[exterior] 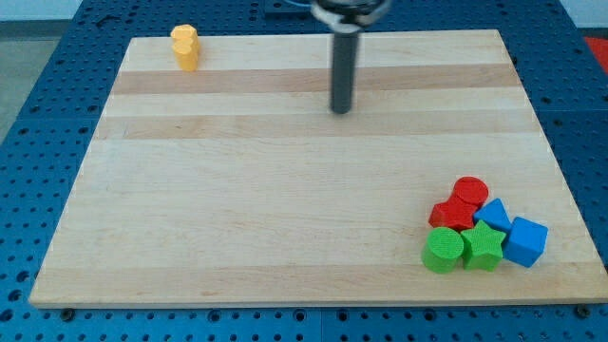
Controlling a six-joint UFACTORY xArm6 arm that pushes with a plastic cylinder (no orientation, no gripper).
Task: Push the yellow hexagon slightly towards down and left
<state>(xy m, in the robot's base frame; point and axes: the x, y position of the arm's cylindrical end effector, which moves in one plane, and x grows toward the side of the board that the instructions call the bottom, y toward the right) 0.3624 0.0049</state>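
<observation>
Standing clear: tip mid-top, yellow hexagon far at top left

Near edge first. Wooden worktop [285,218] fills most of the view, lying on a blue perforated base [38,142] that shows on all sides.

Bottom right corner holds a tight cluster of six blocks, all touching or nearly so:
- green cylinder [443,249], nearest the bottom edge, at the cluster's left end
- green star [483,245], just beside it on the view's right
- blue cube [525,239], at the cluster's right end
- blue block [493,213], shape unclear, wedged behind the star and cube
- red block [449,214], shape unclear, behind the green cylinder
- red cylinder [470,190], farthest back in the group

Middle of the board carries no blocks.

Farther up: rod comes down from the view's top, a little right of centre. My tip [341,110] sits on the worktop in its upper part, touching no block. No hand on this arm, so nothing opens, closes or grips; the rod holds nothing.

Farthest: yellow hexagon [185,47] at the top left corner, close to the far edge. It lies well apart from my tip, toward the view's left and slightly above it, and well apart from the bottom right cluster.
</observation>
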